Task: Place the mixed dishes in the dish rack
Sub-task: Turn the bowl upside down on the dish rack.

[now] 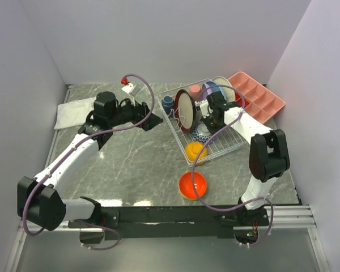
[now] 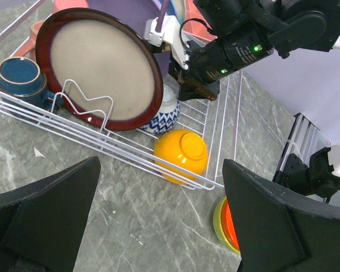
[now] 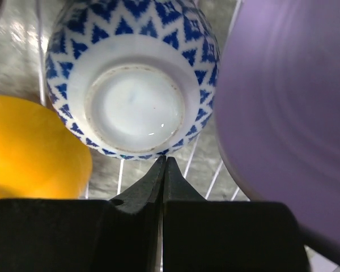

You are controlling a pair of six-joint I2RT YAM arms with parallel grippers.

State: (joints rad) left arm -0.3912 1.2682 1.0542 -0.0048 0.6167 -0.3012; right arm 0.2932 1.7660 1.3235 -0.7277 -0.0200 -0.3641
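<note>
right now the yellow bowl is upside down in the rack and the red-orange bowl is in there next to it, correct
No. The yellow bowl is upside down in the rack, but the red-orange bowl is not in there: it sits on the table outside the rack's near corner. The top external view shows it.

The lavender plate (image 3: 289, 107) is blurred and cut by the right edge; the red-orange bowl (image 2: 228, 224) is half hidden behind the left end effector (image 2: 161, 160).

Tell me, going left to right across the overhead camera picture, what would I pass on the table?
First the white folded cloth → left gripper → dark-red-rimmed plate → pink compartment tray.
</note>
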